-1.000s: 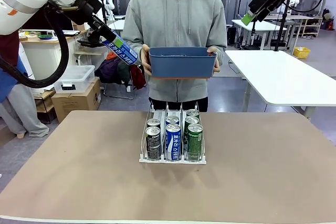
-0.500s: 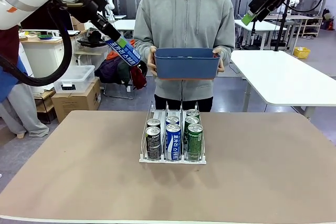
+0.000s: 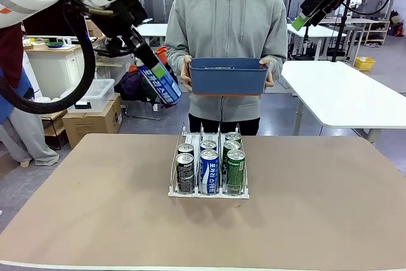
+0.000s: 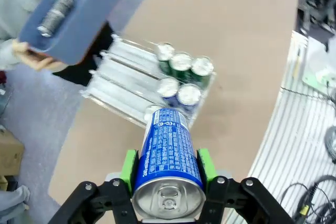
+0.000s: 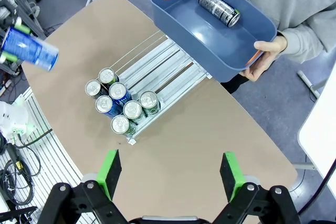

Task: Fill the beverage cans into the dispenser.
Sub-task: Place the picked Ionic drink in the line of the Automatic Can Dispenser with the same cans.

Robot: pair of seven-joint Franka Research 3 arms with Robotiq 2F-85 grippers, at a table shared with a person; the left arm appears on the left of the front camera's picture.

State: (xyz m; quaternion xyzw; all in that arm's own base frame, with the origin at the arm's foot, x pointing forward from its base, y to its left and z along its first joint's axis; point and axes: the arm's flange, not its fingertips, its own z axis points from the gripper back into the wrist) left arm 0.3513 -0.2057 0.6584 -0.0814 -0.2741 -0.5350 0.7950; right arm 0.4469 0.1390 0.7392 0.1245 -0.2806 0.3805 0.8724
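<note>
Left gripper point(image 4: 167, 169): clamped on a blue can point(image 3: 162, 84), green pads on its sides, can tilted, top towards the wrist
Just changed: the arm has swung that can down and in from beside the bin point(image 3: 228, 75); it now hangs in the air, up and left of the dispenser point(image 3: 192, 138)
Dispenser: mid-table, seven cans at the front, two black, two blue, three green; back of the lanes bare
Right gripper point(image 5: 170, 176): jaws wide, empty, high over the table
Bin: in the person's hands, one black can point(image 5: 218, 8) lying inside
Meaning: pick done, carry under way; likely the middle lane next, and the can needs righting first
</note>
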